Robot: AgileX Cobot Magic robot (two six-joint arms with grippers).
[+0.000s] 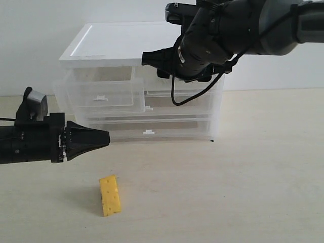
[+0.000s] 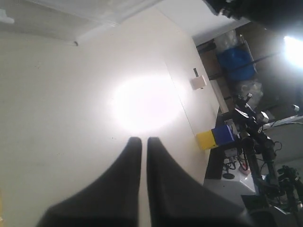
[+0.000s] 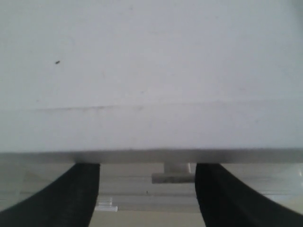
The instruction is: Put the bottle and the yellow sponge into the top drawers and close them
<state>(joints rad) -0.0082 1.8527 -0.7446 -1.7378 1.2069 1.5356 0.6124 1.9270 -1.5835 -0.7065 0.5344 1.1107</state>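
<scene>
Exterior view, entries by size.

One worktop (image 1: 263, 167): pale, carrying everything below.

One white cabinet (image 1: 126, 43): stood at the back, with a white lid and translucent fronts.

My right arm (image 1: 238, 25): reached across the cabinet's upper right.

My left arm (image 1: 25, 144): lay low and level, pointing toward the right of this view.

Two top drawers: the left top drawer (image 1: 96, 96) stood pulled out; the right top drawer (image 1: 202, 83) was mostly hidden behind my right arm.

My right gripper (image 1: 148, 58): spread wide, holding nothing, at the lid's front edge.

My left gripper (image 1: 105, 137): pressed together on nothing.

One yellow sponge (image 1: 110, 195): on its edge on the worktop, near my left gripper, well apart from the cabinet.

One white tab handle (image 3: 176, 174): seen between my right gripper's fingers in the right wrist view.
</scene>
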